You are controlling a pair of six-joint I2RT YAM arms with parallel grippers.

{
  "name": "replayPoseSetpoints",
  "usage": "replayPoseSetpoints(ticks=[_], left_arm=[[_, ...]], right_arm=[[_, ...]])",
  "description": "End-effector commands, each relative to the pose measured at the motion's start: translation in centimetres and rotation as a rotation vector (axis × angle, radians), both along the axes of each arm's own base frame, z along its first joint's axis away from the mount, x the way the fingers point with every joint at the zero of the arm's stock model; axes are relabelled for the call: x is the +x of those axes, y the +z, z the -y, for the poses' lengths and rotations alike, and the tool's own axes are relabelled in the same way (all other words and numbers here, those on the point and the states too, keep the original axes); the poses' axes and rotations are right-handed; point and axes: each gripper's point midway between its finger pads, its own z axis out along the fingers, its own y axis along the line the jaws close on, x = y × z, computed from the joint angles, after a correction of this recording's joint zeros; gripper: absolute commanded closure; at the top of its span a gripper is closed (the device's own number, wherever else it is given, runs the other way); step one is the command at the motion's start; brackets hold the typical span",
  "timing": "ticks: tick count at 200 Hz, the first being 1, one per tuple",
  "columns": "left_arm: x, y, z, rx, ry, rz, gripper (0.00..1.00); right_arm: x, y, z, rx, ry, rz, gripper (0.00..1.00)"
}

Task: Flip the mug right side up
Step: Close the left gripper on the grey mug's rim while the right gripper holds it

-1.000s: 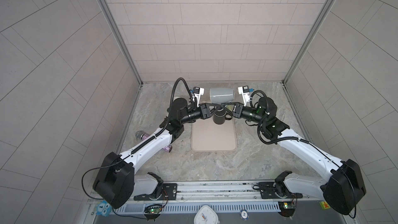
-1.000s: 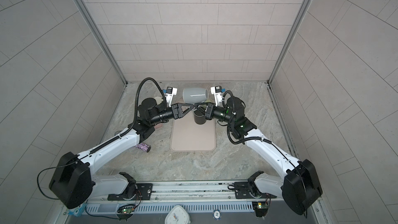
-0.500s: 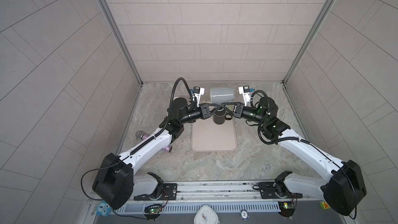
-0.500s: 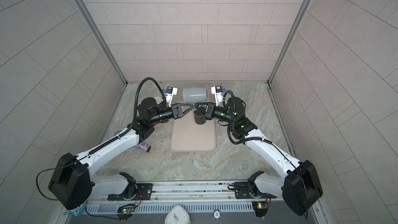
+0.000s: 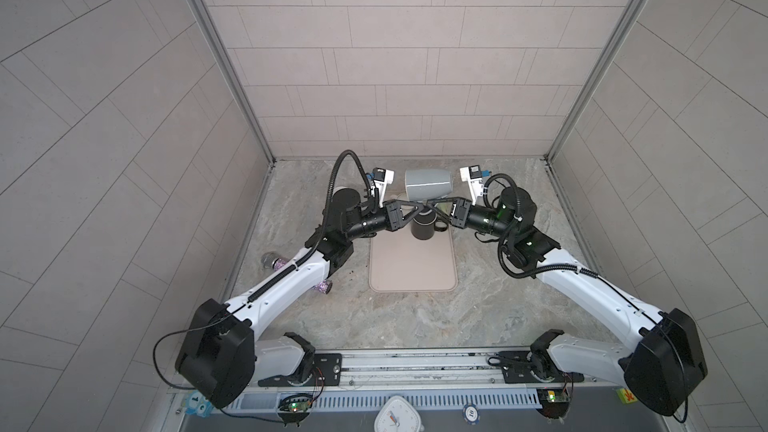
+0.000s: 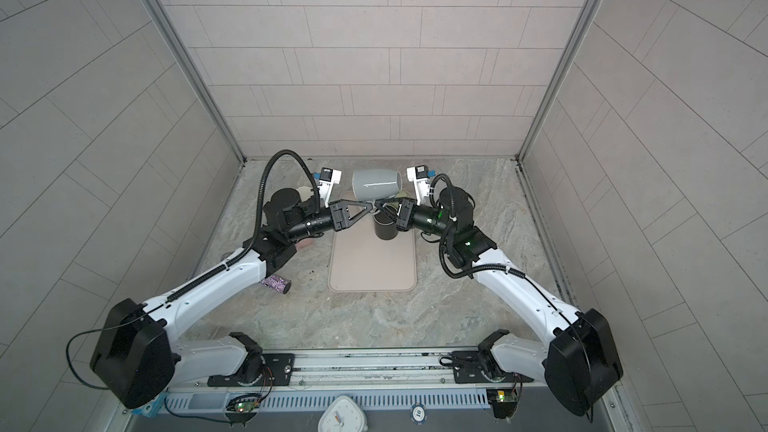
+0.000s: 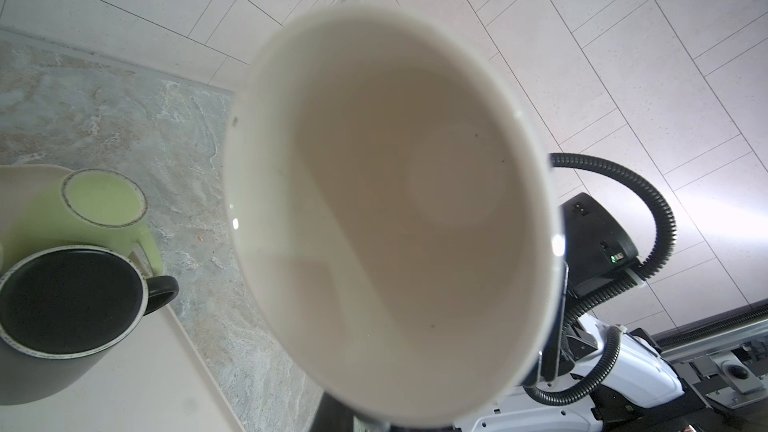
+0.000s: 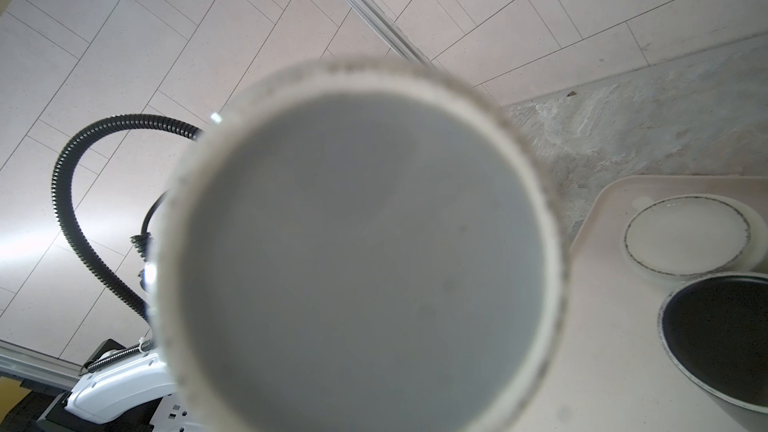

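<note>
Across the marbled table (image 5: 415, 317) you have one beige mat (image 5: 411, 268) lying flat. Above the mat's far end your grey mug (image 5: 428, 184) hangs clear of the surface, turned on its side: its cream mouth faces the left wrist camera, its grey base the right one. Just under it, also over the mat's far end, your left gripper (image 5: 422, 203) and right gripper (image 5: 436, 202) meet tip to tip. Both are squeezed closed against the mug's lower side; which part they pinch is hidden from you. On the mat's far end, below the grey mug, stands a black mug (image 5: 423, 229). Beyond that, at the mat's far edge, a green mug (image 7: 95, 205) sits base up, and a pale mug (image 8: 685, 234) likewise. Left of the mat lies a glittery purple roll (image 5: 322, 285).
</note>
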Motion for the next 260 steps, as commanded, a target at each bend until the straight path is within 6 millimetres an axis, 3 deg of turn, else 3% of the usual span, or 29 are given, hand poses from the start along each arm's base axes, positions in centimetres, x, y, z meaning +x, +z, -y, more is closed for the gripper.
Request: replayPoseSetpoints(ticks=[1,156,197,260], left_arm=[[-0.1,3.4,-0.4,-0.038,0.016,0.096,1.00],[-0.9,4.5,-1.1,-0.024,0.029,0.127,1.00],[-1.3,5.5,-1.6,-0.025,0.048,0.161,1.00],[-2.1,7.3,-2.1,-0.059,0.048,0.228,1.00]], right_arm=[[-0.3,2.3,0.1,0.026,-0.001,0.088,1.00],[-0.2,1.2,0.3,-0.005,-0.016,0.079,1.00],[0.0,0.7,0.3,-0.011,-0.022,0.067,0.94],[0.4,0.0,0.0,-0.005,-0.018,0.040,1.00]])
